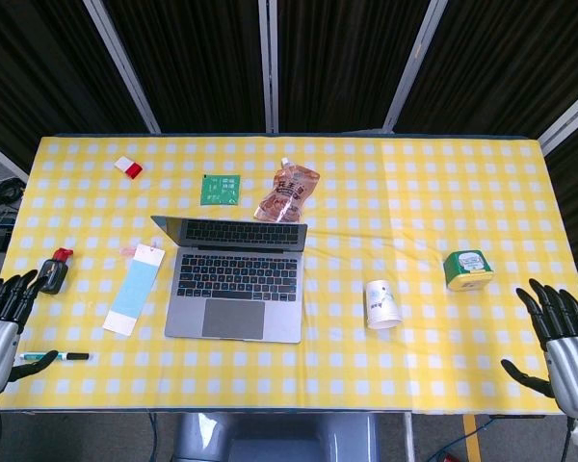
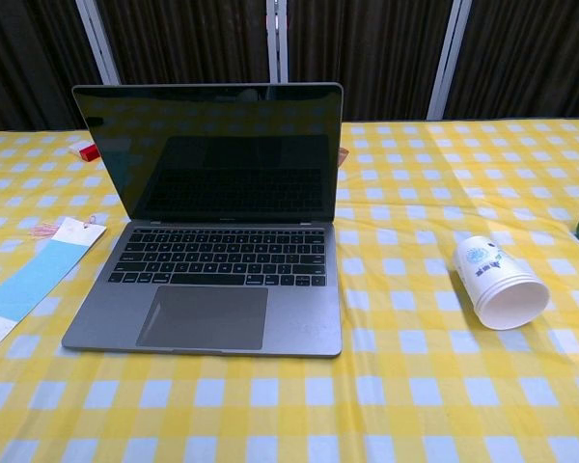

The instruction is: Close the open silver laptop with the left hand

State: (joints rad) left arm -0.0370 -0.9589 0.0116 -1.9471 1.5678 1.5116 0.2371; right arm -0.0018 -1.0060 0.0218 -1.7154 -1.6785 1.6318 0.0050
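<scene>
The silver laptop (image 1: 236, 281) stands open on the yellow checked table, left of centre, its dark screen (image 2: 217, 154) upright and facing me. My left hand (image 1: 2, 325) hovers at the table's near left corner, well left of the laptop, fingers spread and holding nothing. My right hand (image 1: 564, 342) is at the near right corner, also open and empty. Neither hand shows in the chest view.
A blue and white bookmark (image 1: 135, 289) lies just left of the laptop. A marker (image 1: 56, 357) and a small dark bottle (image 1: 54, 271) lie near my left hand. A paper cup (image 1: 382, 304) lies tipped right of the laptop, a green tin (image 1: 467, 269) beyond. Snack pouch (image 1: 288, 192), green sachet (image 1: 221, 190) behind.
</scene>
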